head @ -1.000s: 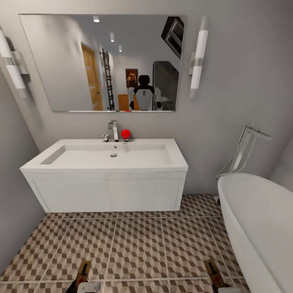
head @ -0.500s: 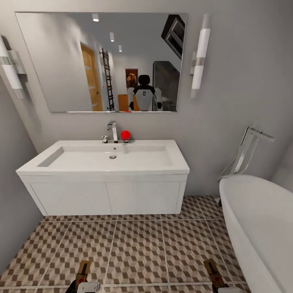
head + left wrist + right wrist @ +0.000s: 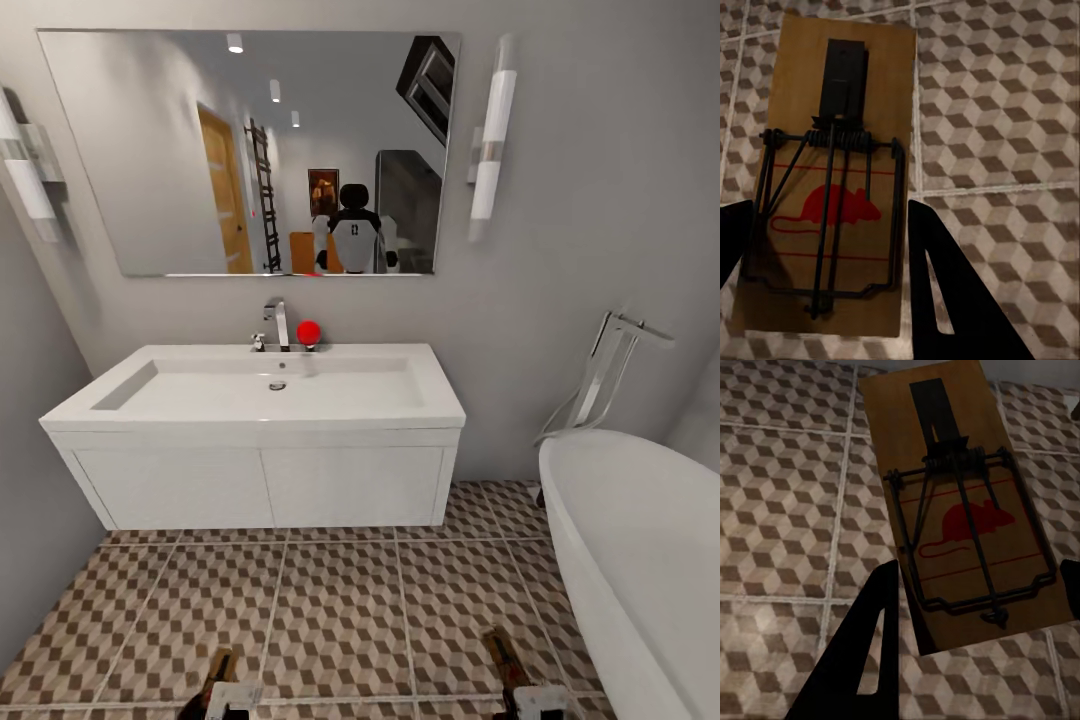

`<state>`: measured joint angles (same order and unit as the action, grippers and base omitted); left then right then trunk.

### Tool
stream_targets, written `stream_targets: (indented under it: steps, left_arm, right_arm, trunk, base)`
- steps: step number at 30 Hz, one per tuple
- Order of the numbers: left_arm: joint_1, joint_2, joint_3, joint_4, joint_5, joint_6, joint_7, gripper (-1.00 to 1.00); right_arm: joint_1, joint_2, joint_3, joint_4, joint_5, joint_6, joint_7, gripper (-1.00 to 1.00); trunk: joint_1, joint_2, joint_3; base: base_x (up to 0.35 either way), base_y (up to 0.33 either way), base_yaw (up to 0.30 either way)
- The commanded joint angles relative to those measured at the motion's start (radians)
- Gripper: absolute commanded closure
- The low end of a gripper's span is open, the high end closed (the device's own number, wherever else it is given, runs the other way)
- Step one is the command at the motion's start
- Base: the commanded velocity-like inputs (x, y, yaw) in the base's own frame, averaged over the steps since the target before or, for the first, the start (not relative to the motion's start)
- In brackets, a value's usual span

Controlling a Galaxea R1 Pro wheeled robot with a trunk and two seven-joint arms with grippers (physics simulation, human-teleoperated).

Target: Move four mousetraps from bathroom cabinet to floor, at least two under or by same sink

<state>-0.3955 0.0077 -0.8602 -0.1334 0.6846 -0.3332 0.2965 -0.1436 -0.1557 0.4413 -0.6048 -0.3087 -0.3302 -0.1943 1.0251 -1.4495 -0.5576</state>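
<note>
Both jaws appear clamped on mousetraps, though contact is hard to confirm. Facing the sink (image 3: 270, 400) over the bathroom floor (image 3: 340, 600), left gripper (image 3: 821, 247) carries one mousetrap (image 3: 832, 180), right gripper (image 3: 979, 585) another (image 3: 960, 510). Placement is at hand; next, lower and release beside the sink.

Free room: open bathroom floor (image 3: 340, 600) in the near middle.
Obstacles: sink (image 3: 260, 440) far; bathtub (image 3: 640, 540) right.
</note>
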Motion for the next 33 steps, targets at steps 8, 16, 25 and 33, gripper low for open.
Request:
stream_targets:
  steps: [8, 16, 25, 33]
  left_arm:
    - [-0.005, 0.103, 0.256, -0.359, -0.002, 0.312, 0.008, 1.00]
    - [-0.008, 0.205, 0.410, -0.515, -0.008, 0.492, 0.009, 1.00]
    - [-0.008, 0.250, 0.418, -0.601, -0.011, 0.501, 0.003, 1.00]
    - [-0.008, 0.258, 0.414, -0.690, -0.011, 0.508, 0.005, 1.00]
  right_arm:
    - [-0.144, 0.038, 0.008, -0.196, -0.009, 0.308, -0.075, 1.00]
    - [-0.283, 0.085, 0.008, -0.181, -0.007, 0.435, -0.079, 1.00]
    - [-0.303, 0.082, 0.008, -0.156, -0.010, 0.445, -0.078, 1.00]
    - [-0.303, 0.081, 0.006, -0.186, -0.010, 0.442, -0.080, 1.00]
  trunk:
    - [0.000, -0.001, -0.001]
    - [0.000, -0.001, -0.001]
    - [0.000, -0.001, -0.001]
    - [0.000, -0.001, -0.001]
  base:
    - [0.000, 0.000, 0.000]
    - [0.000, 0.000, 0.000]
    - [0.000, 0.000, 0.000]
    - [0.000, 0.000, 0.000]
